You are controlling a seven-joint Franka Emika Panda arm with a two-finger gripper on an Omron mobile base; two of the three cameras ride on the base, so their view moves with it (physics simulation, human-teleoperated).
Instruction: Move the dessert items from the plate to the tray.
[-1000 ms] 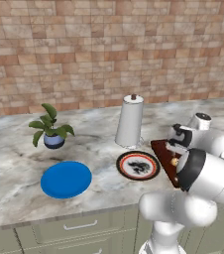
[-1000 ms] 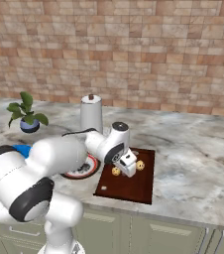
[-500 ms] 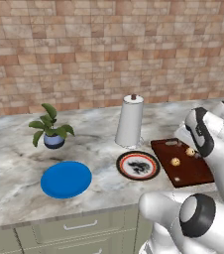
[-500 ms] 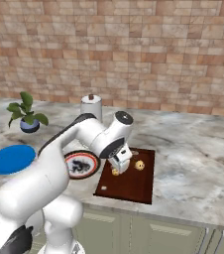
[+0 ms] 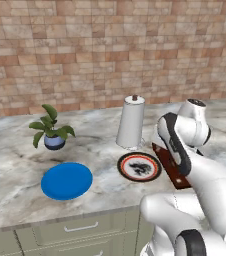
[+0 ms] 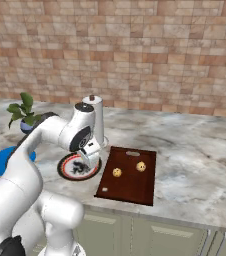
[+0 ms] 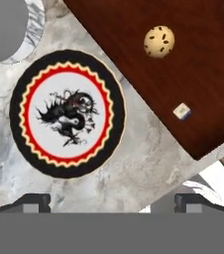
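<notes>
**Student:** Where do the dessert items lie?

**Instructor:** Both cookies rest on the tray [image 6: 130,175], the dark reddish-brown board beside the patterned plate [image 6: 77,168]. The nearer cookie [image 6: 117,172] sits toward the tray's plate side; the farther cookie [image 6: 141,166] lies just beyond it, the two apart and not touching. The plate carries only its dragon motif and a red-and-black rim, so the transfer appears complete.

**Student:** And the gripper?

**Instructor:** The gripper [image 6: 91,154] hangs above the plate's edge toward the tray, fingers spread wide and holding nothing. In the hand view the two dark fingertips [image 7: 32,202] stand far apart at the bottom, with bare counter [image 7: 148,163] between them.

**Student:** How would a cookie handle if it needed shifting?

**Instructor:** Judged by appearance, each is a small, light, rounded lump, probably stiff yet crumbly, and apt to roll or squirt out under a hard pinch. The sensible hold is across its widest middle, from straight above, with gentle closing.

**Student:** What else stands nearby?

**Instructor:** A white canister [image 5: 131,122] behind the plate, a blue plate [image 5: 66,180], and a potted plant [image 5: 51,131], the last two well clear of the tray.
</notes>
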